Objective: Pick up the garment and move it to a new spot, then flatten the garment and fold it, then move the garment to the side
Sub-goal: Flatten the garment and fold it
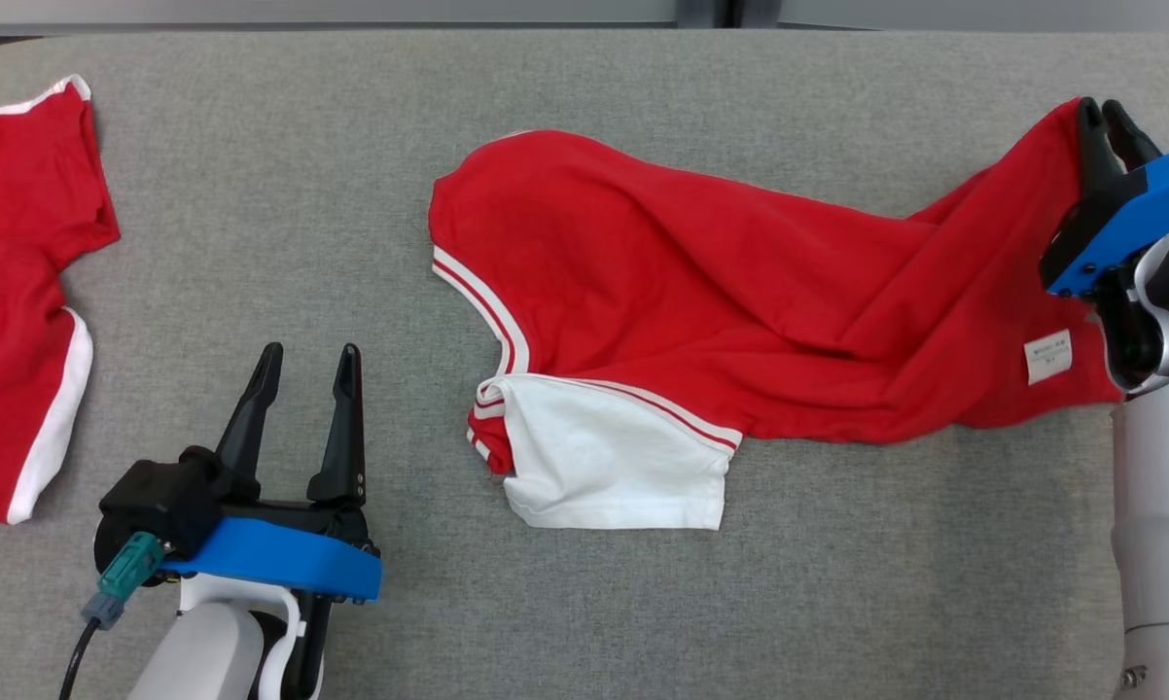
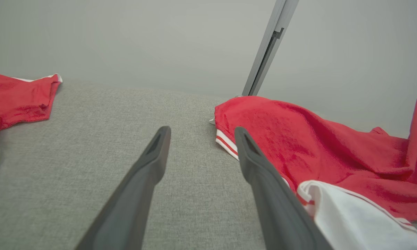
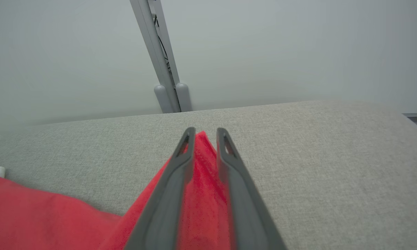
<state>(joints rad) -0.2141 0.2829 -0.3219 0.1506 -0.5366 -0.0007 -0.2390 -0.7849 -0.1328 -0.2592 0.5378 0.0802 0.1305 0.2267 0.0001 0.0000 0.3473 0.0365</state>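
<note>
My right gripper (image 1: 1102,107) is clamped on the far right corner of the red garment (image 1: 740,311), which is draped across the grey table (image 1: 584,612). A second red garment (image 1: 20,292) lies well apart on the left. My left gripper (image 1: 311,352) has its fingers spread and pointing away over bare table, near the white sleeve (image 1: 614,457).

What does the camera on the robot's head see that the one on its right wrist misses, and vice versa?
Head view adds the open left claw, a white sleeve and a second red garment. Right wrist view adds the pale wall with a tall grey post. Both show the red shirt pinched in the shut right claw, on the grey fabric tabletop.
</note>
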